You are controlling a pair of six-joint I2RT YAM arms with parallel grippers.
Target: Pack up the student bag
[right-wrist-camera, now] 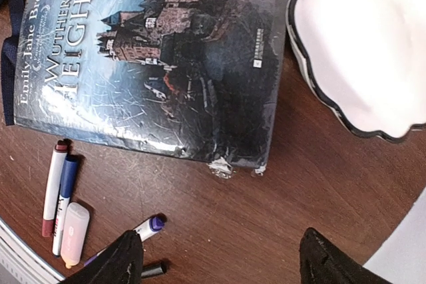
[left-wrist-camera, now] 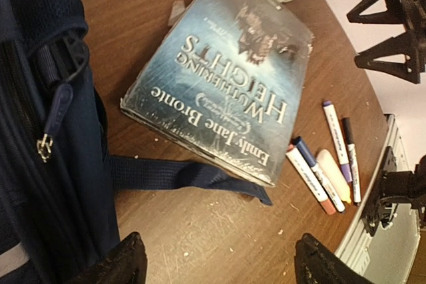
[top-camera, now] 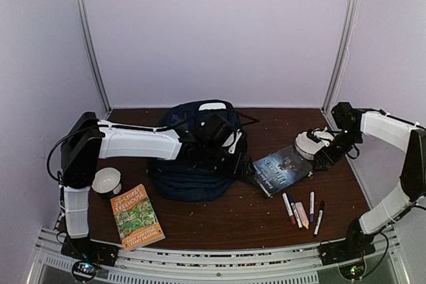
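The navy-blue student bag (top-camera: 196, 154) lies at the middle of the table; its side and zip pull show in the left wrist view (left-wrist-camera: 46, 138), with a strap (left-wrist-camera: 180, 174) trailing toward the book. My left gripper (top-camera: 233, 143) hovers over the bag's right side, open and empty (left-wrist-camera: 216, 261). The "Wuthering Heights" book (top-camera: 283, 169) lies flat to the right of the bag (left-wrist-camera: 226, 84) (right-wrist-camera: 153, 58). My right gripper (top-camera: 321, 159) is open and empty (right-wrist-camera: 216, 257) above bare table by the book's right corner. Several markers (top-camera: 303, 212) lie in front of the book.
An orange "Treehouse" book (top-camera: 136, 216) lies front left, with a white bowl (top-camera: 106, 181) behind it. A second white bowl (top-camera: 311, 143) (right-wrist-camera: 359, 44) sits behind the dark book's right end. Purple and black markers (right-wrist-camera: 150, 225) lie near my right fingers. White walls close in the table.
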